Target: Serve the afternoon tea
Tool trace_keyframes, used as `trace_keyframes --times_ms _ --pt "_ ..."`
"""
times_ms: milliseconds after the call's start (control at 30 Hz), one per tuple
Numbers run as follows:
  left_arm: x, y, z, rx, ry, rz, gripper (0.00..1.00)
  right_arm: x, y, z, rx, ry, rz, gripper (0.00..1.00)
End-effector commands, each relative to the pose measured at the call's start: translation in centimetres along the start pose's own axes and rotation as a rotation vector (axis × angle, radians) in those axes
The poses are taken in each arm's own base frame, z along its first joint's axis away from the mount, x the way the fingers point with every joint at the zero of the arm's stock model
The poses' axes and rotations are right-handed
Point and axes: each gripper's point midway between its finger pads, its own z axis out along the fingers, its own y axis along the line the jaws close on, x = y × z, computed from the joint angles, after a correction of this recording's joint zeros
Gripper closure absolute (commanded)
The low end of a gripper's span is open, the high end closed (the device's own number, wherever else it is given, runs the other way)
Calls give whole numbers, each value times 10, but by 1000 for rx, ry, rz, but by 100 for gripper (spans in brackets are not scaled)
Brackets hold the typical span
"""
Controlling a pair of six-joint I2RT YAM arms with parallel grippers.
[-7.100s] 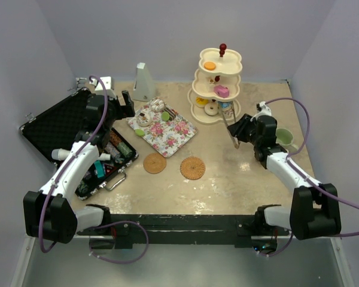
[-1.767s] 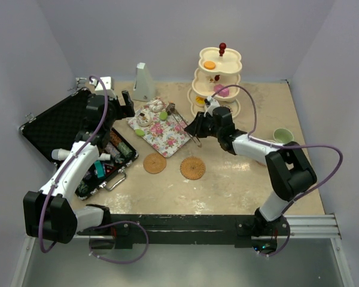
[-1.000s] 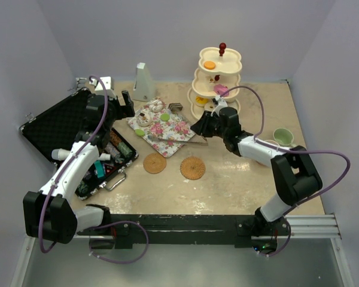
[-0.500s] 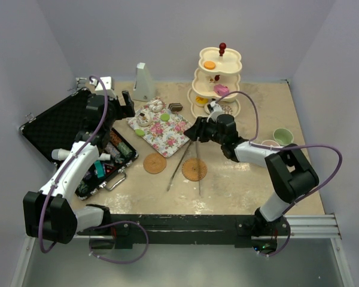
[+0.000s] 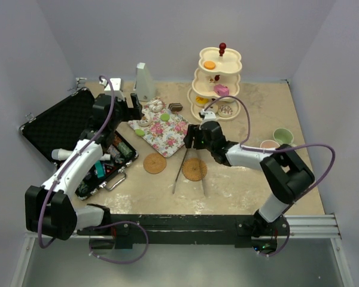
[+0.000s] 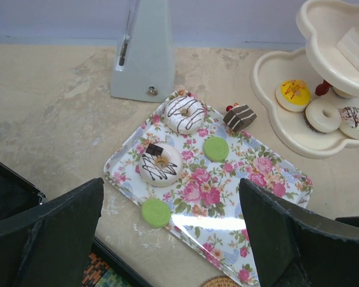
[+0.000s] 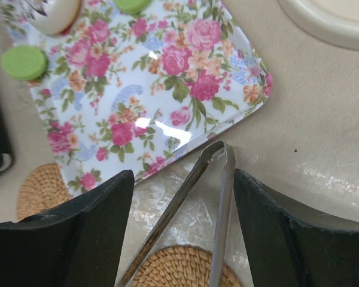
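The cream three-tier stand (image 5: 220, 78) with small cakes is at the back. A floral tray (image 5: 160, 130) carries donuts (image 6: 183, 113) and green discs (image 6: 216, 149); a chocolate cake (image 6: 239, 117) sits just beside it. Metal tongs (image 5: 187, 170) lie on the table, their arms across a woven coaster (image 5: 194, 169). My right gripper (image 5: 190, 137) is open, its fingers on either side of the tongs' (image 7: 218, 179) hinge end without pinching it. My left gripper (image 5: 131, 107) hangs open and empty above the tray's (image 6: 227, 197) left part. A second coaster (image 5: 155, 163) lies left. Green mug (image 5: 282, 136) and pink mug (image 5: 268, 145) stand right.
An open black case (image 5: 78, 137) of tools fills the left side. A grey pyramid-shaped object (image 5: 145, 82) stands behind the tray. The stand's bottom tier (image 6: 287, 119) reaches close to the tray's far right corner. Purple walls close in the table on three sides.
My right gripper has opened and moved left; the tongs swung down out of its grip and now lie across the coaster. The left gripper shifted slightly toward the tray.
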Motion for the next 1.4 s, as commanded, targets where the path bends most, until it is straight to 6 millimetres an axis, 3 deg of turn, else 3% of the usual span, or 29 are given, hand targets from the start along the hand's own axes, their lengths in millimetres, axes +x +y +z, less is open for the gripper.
trace_keyframes --times_ms 0,233,400,600,767,900,967,1100,1300,1367 --pt "-18 -15 1 44 -31 25 0 -4 -2 21 97 -13 -14 27" --pt "-18 -15 2 42 -30 27 0 0 -12 32 224 -4 -47 27" --pt "-19 -15 2 41 -32 27 0 17 -6 31 247 28 -65 30" --pt "-19 -16 3 44 -30 25 0 34 -14 33 294 61 -62 31" --pt "-22 -16 1 44 -38 25 0 26 -13 30 305 40 -61 48" --pt "-27 -16 -2 43 -52 25 0 14 -7 24 296 28 -61 62" --pt "-28 -17 -4 47 -56 25 0 1 6 17 250 17 -50 68" --pt "-36 -21 -9 67 -76 26 0 -35 31 -5 169 -39 -21 73" --pt "-40 -26 -14 92 -87 30 0 -72 47 -29 125 -112 -18 79" --pt "-43 -44 -18 198 -99 43 0 -91 57 -41 84 -159 -5 85"
